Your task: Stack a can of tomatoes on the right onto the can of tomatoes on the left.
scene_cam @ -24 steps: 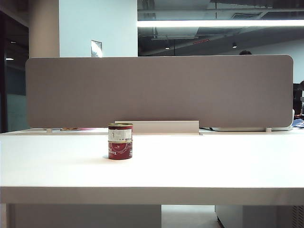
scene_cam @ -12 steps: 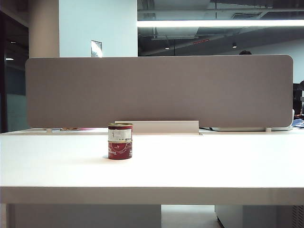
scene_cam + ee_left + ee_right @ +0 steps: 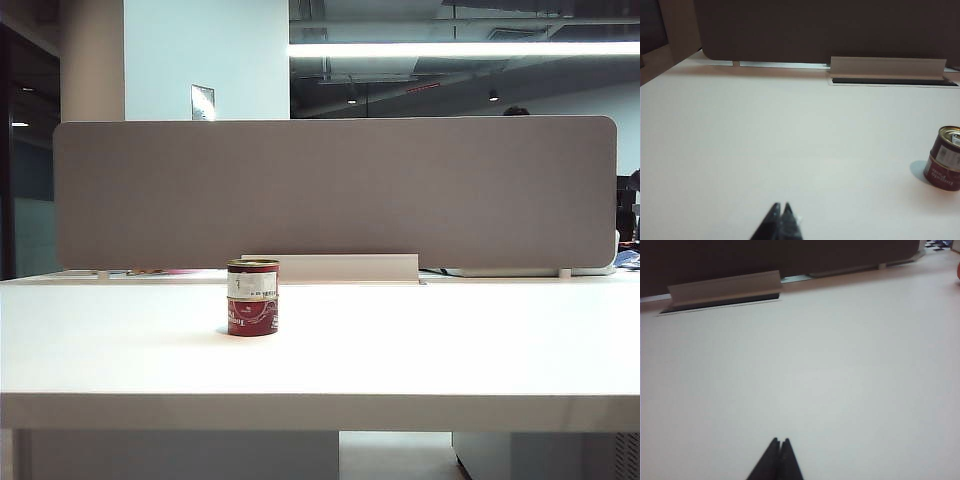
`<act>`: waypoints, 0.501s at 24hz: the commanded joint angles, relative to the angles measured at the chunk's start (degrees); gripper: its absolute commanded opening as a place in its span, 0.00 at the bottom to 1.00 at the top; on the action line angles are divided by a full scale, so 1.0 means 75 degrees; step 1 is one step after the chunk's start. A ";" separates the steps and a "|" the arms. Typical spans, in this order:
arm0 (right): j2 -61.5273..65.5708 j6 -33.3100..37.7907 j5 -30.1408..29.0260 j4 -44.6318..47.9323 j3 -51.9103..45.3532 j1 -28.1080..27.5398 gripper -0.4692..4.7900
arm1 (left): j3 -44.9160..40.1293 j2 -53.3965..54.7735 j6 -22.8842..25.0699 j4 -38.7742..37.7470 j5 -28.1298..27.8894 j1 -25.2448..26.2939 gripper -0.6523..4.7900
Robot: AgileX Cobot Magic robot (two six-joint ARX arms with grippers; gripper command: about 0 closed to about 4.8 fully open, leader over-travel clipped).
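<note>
1. Left claw (image 3: 780, 212) shows as two dark tips pressed together at the lower middle of the left wrist view; it is clenched on nothing and hangs over bare bench (image 3: 765, 150), well apart from the cans

2. Right claw (image 3: 779, 447) looks the same at the lower middle of the right wrist view: tips together, nothing between them, with only plain bench surface ahead of it

3. Neither arm appears in the exterior view, so both seem parked back off the work area, which suits a job with nothing left to carry

4. Upper can of tomatoes (image 3: 253, 279), with its pale label, sits squarely on the lower can of tomatoes (image 3: 253, 315), the red one, left of centre in the exterior view; the sides line up and the pair stands upright, so the stack looks stable

5. In the left wrist view the stack (image 3: 945, 157) stands at the right edge of the frame, its open rim catching light

6. Behind the cans a grey divider panel (image 3: 335, 190) and a pale cable tray (image 3: 340, 267) run along the back of the bench, touching nothing

7. My judgement: the stacking is done, and the empty, closed claws fit that
</note>
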 commanded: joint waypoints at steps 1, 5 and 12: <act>-0.0015 -0.0006 -0.0189 0.0149 -0.0064 -0.0259 0.08 | 0.0023 0.0009 0.0009 0.0052 0.0032 0.0006 0.11; -0.0017 -0.0195 -0.0195 0.0192 -0.0256 -0.0504 0.08 | 0.0023 0.0009 0.0009 0.0050 0.0029 0.0006 0.11; -0.0017 -0.0239 -0.0189 0.0568 -0.0481 -0.0644 0.08 | 0.0023 0.0009 0.0009 0.0050 0.0029 0.0006 0.11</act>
